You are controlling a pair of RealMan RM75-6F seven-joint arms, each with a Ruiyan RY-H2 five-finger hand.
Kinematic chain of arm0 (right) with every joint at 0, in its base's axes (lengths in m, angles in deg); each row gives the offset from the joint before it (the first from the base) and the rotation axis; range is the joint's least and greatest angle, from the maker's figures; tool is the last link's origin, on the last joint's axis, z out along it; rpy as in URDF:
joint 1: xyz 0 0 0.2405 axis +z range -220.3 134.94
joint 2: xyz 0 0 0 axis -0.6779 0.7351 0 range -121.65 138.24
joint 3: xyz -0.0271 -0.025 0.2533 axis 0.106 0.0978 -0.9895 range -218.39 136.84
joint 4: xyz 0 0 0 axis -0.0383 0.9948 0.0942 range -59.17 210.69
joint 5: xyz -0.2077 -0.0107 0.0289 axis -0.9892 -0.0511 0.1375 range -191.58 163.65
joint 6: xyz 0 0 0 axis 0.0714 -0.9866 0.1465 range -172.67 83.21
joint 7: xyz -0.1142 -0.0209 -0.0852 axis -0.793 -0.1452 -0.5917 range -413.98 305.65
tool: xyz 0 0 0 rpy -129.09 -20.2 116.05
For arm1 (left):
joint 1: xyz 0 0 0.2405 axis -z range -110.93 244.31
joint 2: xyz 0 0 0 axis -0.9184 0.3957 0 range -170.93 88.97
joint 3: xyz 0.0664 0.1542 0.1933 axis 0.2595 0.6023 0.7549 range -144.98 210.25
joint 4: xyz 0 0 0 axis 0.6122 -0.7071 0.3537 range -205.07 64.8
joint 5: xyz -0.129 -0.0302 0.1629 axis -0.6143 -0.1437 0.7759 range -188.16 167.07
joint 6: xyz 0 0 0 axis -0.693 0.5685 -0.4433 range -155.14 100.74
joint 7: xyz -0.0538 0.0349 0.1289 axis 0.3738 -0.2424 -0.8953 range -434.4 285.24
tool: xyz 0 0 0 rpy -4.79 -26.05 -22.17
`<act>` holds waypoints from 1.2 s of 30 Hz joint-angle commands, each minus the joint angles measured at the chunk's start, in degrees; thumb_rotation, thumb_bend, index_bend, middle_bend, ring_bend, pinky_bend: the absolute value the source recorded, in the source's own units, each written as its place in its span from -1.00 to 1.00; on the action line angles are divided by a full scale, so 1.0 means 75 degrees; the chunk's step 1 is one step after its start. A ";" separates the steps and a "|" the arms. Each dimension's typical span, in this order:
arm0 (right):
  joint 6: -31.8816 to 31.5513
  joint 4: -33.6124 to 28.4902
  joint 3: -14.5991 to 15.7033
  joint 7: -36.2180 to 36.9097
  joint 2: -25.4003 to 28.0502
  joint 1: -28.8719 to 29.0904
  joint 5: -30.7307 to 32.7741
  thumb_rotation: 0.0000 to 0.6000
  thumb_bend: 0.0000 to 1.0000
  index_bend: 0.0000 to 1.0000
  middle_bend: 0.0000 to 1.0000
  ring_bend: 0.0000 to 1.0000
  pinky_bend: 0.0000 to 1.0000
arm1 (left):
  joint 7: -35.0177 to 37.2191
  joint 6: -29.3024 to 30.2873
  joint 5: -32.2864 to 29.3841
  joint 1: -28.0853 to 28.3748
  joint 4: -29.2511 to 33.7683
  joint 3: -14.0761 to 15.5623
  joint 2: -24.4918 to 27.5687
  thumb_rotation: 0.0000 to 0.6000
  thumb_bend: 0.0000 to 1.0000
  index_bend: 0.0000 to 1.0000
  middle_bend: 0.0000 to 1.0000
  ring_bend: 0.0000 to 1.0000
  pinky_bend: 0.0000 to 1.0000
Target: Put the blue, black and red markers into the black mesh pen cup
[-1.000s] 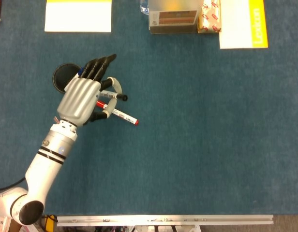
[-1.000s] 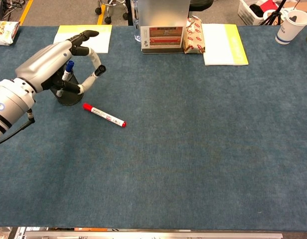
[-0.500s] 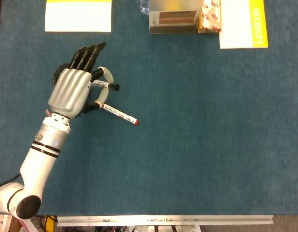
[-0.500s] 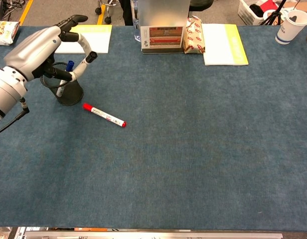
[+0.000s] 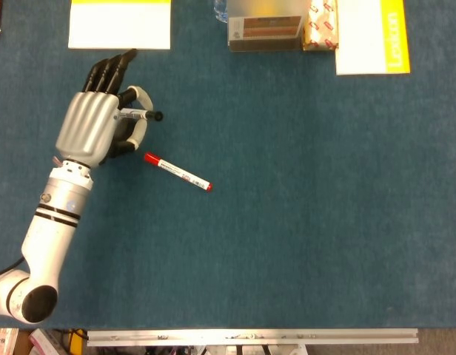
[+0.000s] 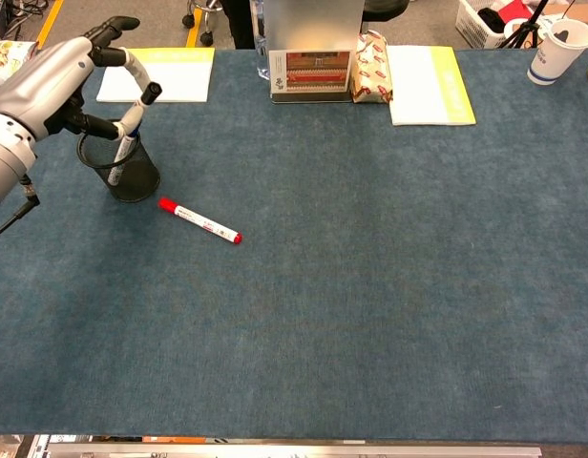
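- Blue felt table (image 6: 370,286) is spread across both views.
- At upper left, the black marker (image 6: 132,122) is pinched by the left hand (image 5: 95,126), its tip still above the black mesh pen cup (image 6: 130,176).
- The blue marker cannot be made out.
- Just right, the red marker (image 6: 199,220) lies untouched; it is judged left to do.
- The right hand is out of view.

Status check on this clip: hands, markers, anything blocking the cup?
Left hand holds black marker over mesh pen cup. Right hand not in view. Red marker on table, nothing blocking.
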 commanded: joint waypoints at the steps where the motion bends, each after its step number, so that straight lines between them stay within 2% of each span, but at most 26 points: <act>1: 0.0004 0.0003 -0.0001 -0.0006 -0.0004 0.0003 0.0004 1.00 -1.00 -0.32 -0.35 -0.16 0.29 | 0.0039 0.0006 -0.0029 -0.0014 -0.0022 -0.0014 0.0014 1.00 -0.12 0.05 -1.00 -1.00 -0.91; 15: 0.0013 -0.0001 0.0001 -0.0006 -0.0002 0.0004 0.0015 1.00 -1.00 -0.32 -0.35 -0.16 0.29 | 0.0322 -0.0057 -0.0408 -0.0150 -0.0223 -0.0051 0.0028 1.00 -0.12 0.05 -1.00 -1.00 -0.91; 27: 0.0034 0.0009 -0.0004 0.0014 -0.0002 0.0019 0.0025 1.00 -1.00 -0.32 -0.35 -0.16 0.29 | 0.1242 -0.0388 -0.0805 -0.0308 -0.0506 -0.0140 0.0037 1.00 -0.12 0.01 -1.00 -1.00 -0.91; 30: 0.0038 0.0014 -0.0005 0.0019 -0.0003 0.0021 0.0028 1.00 -1.00 -0.32 -0.35 -0.16 0.29 | 0.1356 -0.0367 -0.0790 -0.0347 -0.0638 -0.0143 0.0006 1.00 -0.12 -0.15 -1.00 -1.00 -0.91; 32: 0.0039 0.0013 -0.0007 0.0019 -0.0004 0.0023 0.0031 1.00 -1.00 -0.32 -0.35 -0.16 0.29 | 0.1374 -0.0394 -0.0817 -0.0359 -0.0684 -0.0138 0.0010 1.00 -0.20 -0.32 -1.00 -1.00 -0.91; 36: 0.0049 0.0015 -0.0009 0.0026 -0.0003 0.0028 0.0039 1.00 -1.00 -0.32 -0.35 -0.16 0.29 | 0.1299 -0.0437 -0.0905 -0.0367 -0.0693 -0.0149 0.0062 1.00 -0.67 -0.75 -1.00 -1.00 -0.91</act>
